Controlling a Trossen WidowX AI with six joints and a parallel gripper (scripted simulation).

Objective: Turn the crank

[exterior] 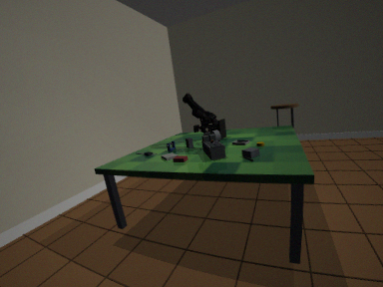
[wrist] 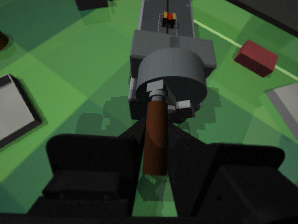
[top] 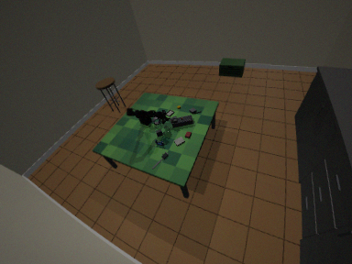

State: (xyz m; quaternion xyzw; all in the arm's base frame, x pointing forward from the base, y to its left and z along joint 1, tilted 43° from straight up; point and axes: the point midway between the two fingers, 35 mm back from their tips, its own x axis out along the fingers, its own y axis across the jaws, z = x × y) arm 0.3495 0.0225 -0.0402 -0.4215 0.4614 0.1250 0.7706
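Note:
The grey machine (top: 182, 121) (exterior: 213, 150) (wrist: 207, 51) stands on the green table, with a round grey drum (wrist: 172, 70) at its near end in the wrist view. The brown crank handle (wrist: 156, 159) sticks out from the drum toward the camera. My gripper (wrist: 152, 122) is shut on the handle, with one black finger on each side. The slide's red pointer (wrist: 170, 16) shows small near the top of the wrist view between the two brass marks (wrist: 164, 21) (wrist: 174, 22). It looks close to level with them; a small offset cannot be ruled out. In the top and exterior views the pointer is too small to read.
A red block (top: 188, 135) (exterior: 181, 158) (wrist: 256, 58) and a pale flat box (top: 180, 141) (exterior: 169, 156) lie on one side of the machine. A pale tray (wrist: 17, 111) lies on the other side. A yellow item (top: 179, 106) (exterior: 260, 143) and a dark grey block (exterior: 250, 152) are also on the table.

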